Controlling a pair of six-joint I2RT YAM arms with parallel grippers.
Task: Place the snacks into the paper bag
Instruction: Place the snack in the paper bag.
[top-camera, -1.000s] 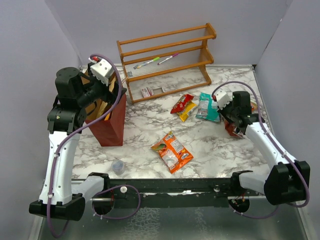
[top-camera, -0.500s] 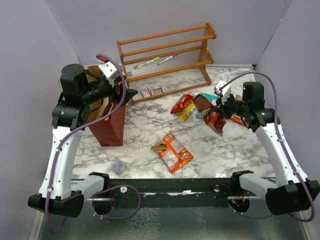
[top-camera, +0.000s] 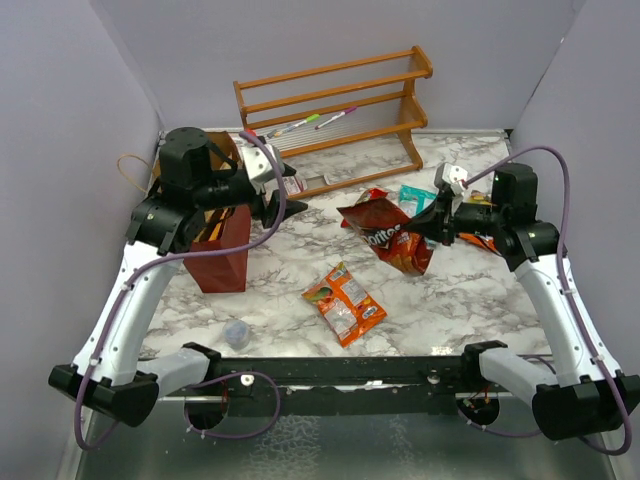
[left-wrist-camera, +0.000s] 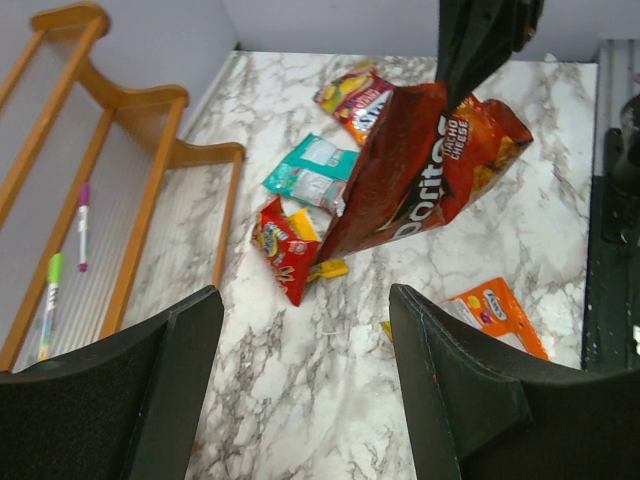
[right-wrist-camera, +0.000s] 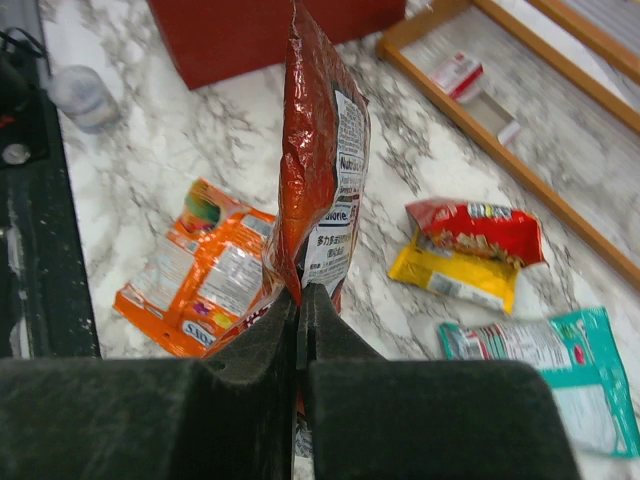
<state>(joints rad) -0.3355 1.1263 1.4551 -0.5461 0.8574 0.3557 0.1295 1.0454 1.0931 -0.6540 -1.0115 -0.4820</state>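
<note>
Right pincer (right-wrist-camera: 300, 296) clamped on a red chip bag (right-wrist-camera: 318, 170), held up over the surface (top-camera: 290, 250).
The bag looks light, crinkly and slippery, with chips that break, so its flat edge is the best hold. The left pincer (left-wrist-camera: 305, 340) is apart and empty beside the paper bag (top-camera: 222, 265); the arm hides its inside. An orange packet (top-camera: 344, 303) lies on the surface.

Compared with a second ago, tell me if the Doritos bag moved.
Yes. The Doritos bag, in the right gripper, swung left: from past the right end of the wooden rack to in front of it.
</note>
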